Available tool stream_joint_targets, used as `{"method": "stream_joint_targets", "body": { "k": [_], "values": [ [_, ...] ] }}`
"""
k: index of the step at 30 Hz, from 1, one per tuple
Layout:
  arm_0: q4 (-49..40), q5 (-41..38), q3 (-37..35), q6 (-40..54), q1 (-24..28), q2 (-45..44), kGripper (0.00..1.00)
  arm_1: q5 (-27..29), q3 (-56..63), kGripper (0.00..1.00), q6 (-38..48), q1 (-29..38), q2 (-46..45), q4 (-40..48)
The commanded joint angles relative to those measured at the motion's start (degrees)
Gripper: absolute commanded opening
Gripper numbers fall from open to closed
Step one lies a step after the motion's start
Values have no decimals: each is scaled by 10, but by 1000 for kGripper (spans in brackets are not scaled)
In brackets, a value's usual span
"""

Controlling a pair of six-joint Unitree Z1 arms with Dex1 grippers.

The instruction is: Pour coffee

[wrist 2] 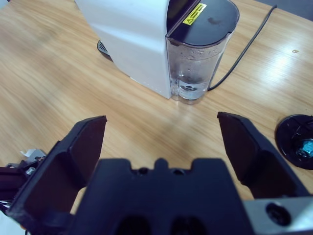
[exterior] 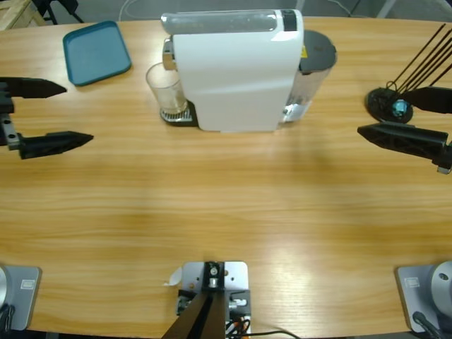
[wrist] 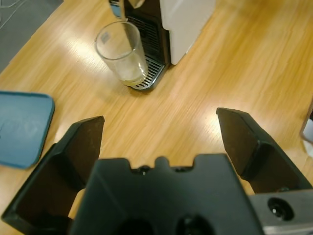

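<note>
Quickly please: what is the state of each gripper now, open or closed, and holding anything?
Left gripper: open, holding nothing, pointing toward the clear drinking glass.
Right gripper: open, holding nothing, facing the white coffee machine.

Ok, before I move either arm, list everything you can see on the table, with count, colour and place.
Coffee machine: one, white body with a black-lidded clear water tank at its rear, far middle of the table.
Glass: one, clear, upright on the machine's drip grille at its left end in the high view.
Coffee: one shallow pale layer in the bottom of the glass.
Tray: one, teal-blue, far left corner.
Black round stand: one, with thin black rods and a small blue piece, right side.
Cable: one, black, running from behind the tank.
Table: one, long, wooden.
Left gripper: one, black jaws open, left edge, holding nothing.
Right gripper: one, black jaws open, right edge, holding nothing.
</note>
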State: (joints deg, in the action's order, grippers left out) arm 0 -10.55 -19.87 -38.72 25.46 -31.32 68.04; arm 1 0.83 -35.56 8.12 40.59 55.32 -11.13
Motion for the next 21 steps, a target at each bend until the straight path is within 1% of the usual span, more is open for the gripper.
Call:
{"method": "stream_joint_targets", "body": {
  "k": [1, 5, 8, 10, 13, 18, 21],
  "values": [
    [-25, -85, -35, 48, 82, 69, 1000, 12, 23, 1000, 2, 5, 2, 3],
    [-25, -118, -52, 101, 113, 116, 1000, 12, 23, 1000, 2, 5, 10, 4],
    [-22, -182, -66, 154, 128, 177, 1000, 12, 23, 1000, 2, 5, 17, 4],
    [-11, -223, -82, 172, 132, 208, 1000, 12, 23, 1000, 2, 5, 23, 4],
    [7, -230, -109, 189, 137, 254, 1000, 12, 23, 1000, 2, 5, 30, 3],
    [9, -227, -163, 222, 137, 322, 1000, 12, 23, 1000, 2, 5, 44, 4],
    [12, -224, -180, 224, 134, 353, 1000, 12, 24, 1000, 2, 5, 55, 4]
  ]
}}
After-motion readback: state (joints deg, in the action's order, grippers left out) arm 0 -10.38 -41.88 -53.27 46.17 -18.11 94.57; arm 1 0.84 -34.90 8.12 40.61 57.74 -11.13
